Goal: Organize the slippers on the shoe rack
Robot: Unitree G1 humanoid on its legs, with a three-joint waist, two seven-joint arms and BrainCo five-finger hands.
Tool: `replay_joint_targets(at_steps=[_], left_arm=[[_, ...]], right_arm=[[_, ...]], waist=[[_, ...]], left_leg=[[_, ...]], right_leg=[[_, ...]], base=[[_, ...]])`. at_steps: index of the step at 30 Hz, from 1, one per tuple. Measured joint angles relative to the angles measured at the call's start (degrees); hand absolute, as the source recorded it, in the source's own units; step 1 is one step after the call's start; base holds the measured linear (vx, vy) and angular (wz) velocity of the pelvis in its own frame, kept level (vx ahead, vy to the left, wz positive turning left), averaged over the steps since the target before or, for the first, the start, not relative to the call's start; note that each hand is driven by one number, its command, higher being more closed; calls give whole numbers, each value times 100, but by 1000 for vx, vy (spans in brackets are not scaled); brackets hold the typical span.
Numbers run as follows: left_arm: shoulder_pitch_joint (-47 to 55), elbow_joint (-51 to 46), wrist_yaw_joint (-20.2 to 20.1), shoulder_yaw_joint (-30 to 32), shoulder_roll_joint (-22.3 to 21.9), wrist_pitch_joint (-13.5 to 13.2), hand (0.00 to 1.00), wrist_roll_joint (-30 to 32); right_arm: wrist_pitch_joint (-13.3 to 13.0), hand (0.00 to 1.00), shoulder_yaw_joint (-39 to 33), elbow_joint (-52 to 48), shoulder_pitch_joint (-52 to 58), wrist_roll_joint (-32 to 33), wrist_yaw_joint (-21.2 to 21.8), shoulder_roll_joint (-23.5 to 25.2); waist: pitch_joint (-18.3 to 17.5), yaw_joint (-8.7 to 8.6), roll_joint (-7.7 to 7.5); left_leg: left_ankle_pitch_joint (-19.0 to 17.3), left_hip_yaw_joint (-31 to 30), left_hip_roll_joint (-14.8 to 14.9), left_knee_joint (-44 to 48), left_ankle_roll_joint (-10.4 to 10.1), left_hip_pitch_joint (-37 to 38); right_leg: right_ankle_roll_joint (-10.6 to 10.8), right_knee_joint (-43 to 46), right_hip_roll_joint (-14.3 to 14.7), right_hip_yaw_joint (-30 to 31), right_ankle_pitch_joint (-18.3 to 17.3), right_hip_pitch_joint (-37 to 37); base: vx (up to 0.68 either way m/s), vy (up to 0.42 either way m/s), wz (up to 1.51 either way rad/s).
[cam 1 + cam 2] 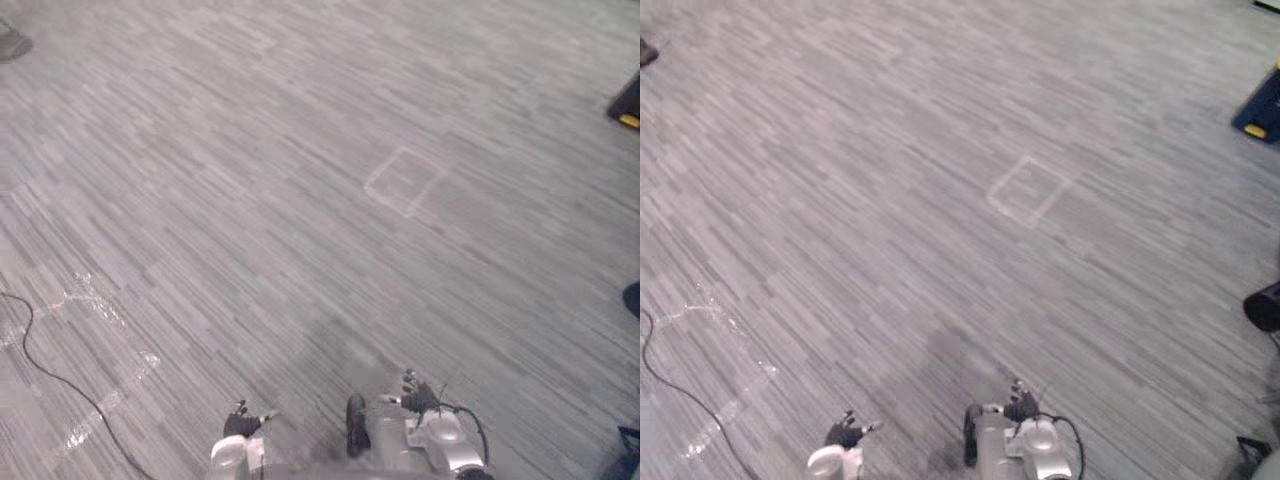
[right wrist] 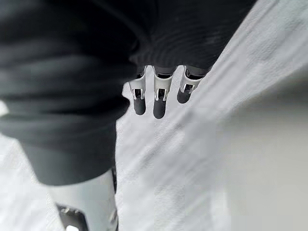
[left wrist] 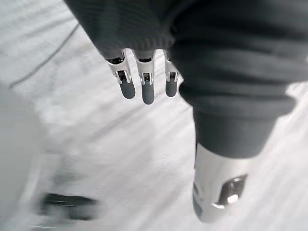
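Grey striped carpet floor (image 1: 890,200) lies ahead of the left hand (image 1: 847,432) and right hand (image 1: 1020,403). A pale taped square outline (image 1: 1030,190) sits well beyond the right hand, a blue-and-yellow block (image 1: 1260,108) farther right.

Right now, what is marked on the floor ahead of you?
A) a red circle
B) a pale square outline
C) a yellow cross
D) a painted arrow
B: a pale square outline lies on the grey carpet ahead, with nothing inside it.
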Motion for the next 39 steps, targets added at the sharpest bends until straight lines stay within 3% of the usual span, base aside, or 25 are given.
replay_joint_targets(at_steps=[2,4,5,6,7,8,10,13,14,15,16,18,20,22,24,25,26,27,28,29,30,33,35,36,39], left_arm=[[12,-205,3,10,18,-2,0,-8],[32,-360,4,0,70,-17,0,-10],[26,-441,5,-43,130,-40,0,-10],[31,-465,6,-103,162,-65,0,-10],[61,-464,9,-137,167,-84,0,-13],[75,-385,7,-203,283,-93,0,-17],[41,-317,18,-200,341,-96,0,-23],[70,-196,16,-184,518,-82,0,-111],[70,-170,18,-185,525,-81,0,-139],[69,-14,16,-202,546,-67,0,-191],[89,96,15,-223,527,-38,0,-192],[85,145,16,-261,480,-1,0,-192],[51,243,9,-333,501,7,0,-189],[22,255,7,-339,494,9,0,-183],[-6,276,2,-444,504,7,0,-134],[-27,291,-14,-507,493,6,0,-112],[-39,315,-29,-568,463,4,0,-20],[-57,346,-32,-566,435,2,0,-2],[-47,387,-61,-522,245,4,0,62],[-46,386,-59,-518,224,4,0,76],[-69,340,-87,-455,169,1,0,101],[-29,147,-120,-28,86,10,0,100],[-26,-17,-118,32,114,8,0,97],[35,-133,-115,30,197,-1,0,92],[93,-327,-112,102,221,-25,0,88]], right_arm=[[10,0,26,21,65,3,-2,195],[23,0,65,152,85,4,-2,252],[52,0,49,270,33,4,-6,314],[46,0,-58,293,42,3,-19,295],[46,0,-107,334,50,-1,-22,278],[71,0,-109,572,7,-6,-32,250],[66,0,-104,612,-82,-21,-19,253],[64,0,-314,745,-54,-60,-3,330],[62,0,-349,746,-54,-60,-1,337],[65,0,-366,749,-48,-54,28,350],[5,0,-344,719,-53,-49,45,333],[-23,0,-329,659,-62,-49,53,338],[-70,0,-324,643,-206,-49,75,346],[-86,0,-343,586,-227,-47,76,327],[-85,0,-350,511,-239,-46,74,309],[-74,0,-349,507,-241,-50,74,298],[-66,0,-354,500,-244,-55,76,265],[-65,0,-356,491,-263,-55,79,231],[-55,0,-389,442,-330,-56,78,193],[-62,0,-390,427,-330,-57,77,193],[-50,0,-393,253,-303,-54,78,195],[10,0,-320,182,-189,-47,79,258],[39,0,-320,209,-124,-42,62,369],[67,0,-307,225,-61,-17,53,463],[78,0,-302,245,28,-8,31,499]], waist=[[-15,81,-105],[-53,191,-242],[-22,266,-311],[-10,329,-341],[-27,351,-301],[-53,459,-375],[-118,372,-483],[-191,439,-804],[-177,430,-809],[-109,373,-769],[-109,307,-651],[-160,255,-576],[-138,108,-557],[-131,44,-559],[-116,6,-573],[-116,-14,-592],[-101,-97,-584],[-106,-108,-562],[-134,-116,-258],[-121,-118,-236],[-67,-176,-133],[40,-88,5],[90,7,-118],[40,74,-309],[13,178,-400]], left_leg=[[-535,291,199,592,160,-726],[-922,523,172,175,271,-1374],[-1027,625,-51,-1182,312,-1813],[-587,452,-352,-2846,243,-1901],[-218,300,-431,-3661,200,-1887],[535,211,-607,-3857,391,-1756],[231,152,-710,-3654,393,-1846],[-583,479,-963,-3296,675,-1261],[-646,506,-986,-3319,692,-1126],[-870,617,-1043,-3492,717,-444],[-943,666,-1048,-3779,696,82],[-957,728,-1009,-4245,694,514],[-956,824,-891,-4821,689,1246],[-956,889,-831,-4950,689,1445],[-956,893,-813,-5144,690,1727],[-974,831,-879,-5272,659,1964],[-1051,640,-909,-5281,525,2188],[-1065,593,-885,-5279,501,2251],[-976,441,-621,-4928,343,2206],[-964,421,-595,-4808,323,2190],[-848,380,-385,-3540,155,1738],[198,230,299,-138,-214,478],[-128,307,390,723,-125,-12],[-387,415,341,763,-7,-534],[-842,468,122,-234,172,-1292]], right_leg=[[8,-351,-79,78,-174,615],[121,-672,-267,212,-225,1093],[190,-868,-545,285,-284,1459],[368,-951,-764,357,-412,1712],[417,-1040,-784,403,-480,1817],[512,-1147,-943,633,-585,2137],[399,-978,-1011,734,-278,1987],[949,1499,-1319,1432,228,1263],[980,1856,-1337,1460,385,1141],[1042,3464,-1438,1366,689,609],[773,4238,-1505,998,473,141],[632,4490,-1450,583,241,-364],[501,3614,-1208,-256,-298,-1092],[453,2738,-1017,-570,-321,-1352],[316,1170,-745,-843,81,-1589],[262,124,-601,-923,626,-1546],[-172,-117,-514,-791,1488,-1463],[-259,-54,-469,-782,1532,-1453],[-312,440,-348,-836,985,-1527],[-312,488,-332,-840,911,-1525],[-319,597,-187,-834,597,-1339],[-496,206,319,-412,194,-375],[-529,58,387,-124,16,156],[-539,-265,357,254,-56,657],[-515,-703,220,862,-58,1242]], base=[[616,-25,-16],[615,17,-33],[705,117,-51],[728,158,-56],[751,295,-61],[640,284,-19],[604,297,4],[614,303,-22],[530,205,-41],[592,229,-51],[577,219,-53],[400,121,-34],[561,69,-21],[400,-7,-3],[574,-62,11],[682,-114,35],[616,-117,32],[698,-164,5],[456,-115,-13],[668,-219,-21],[591,-212,-24],[627,-116,-59],[629,-28,-93],[614,-29,-100],[598,81,-117]])
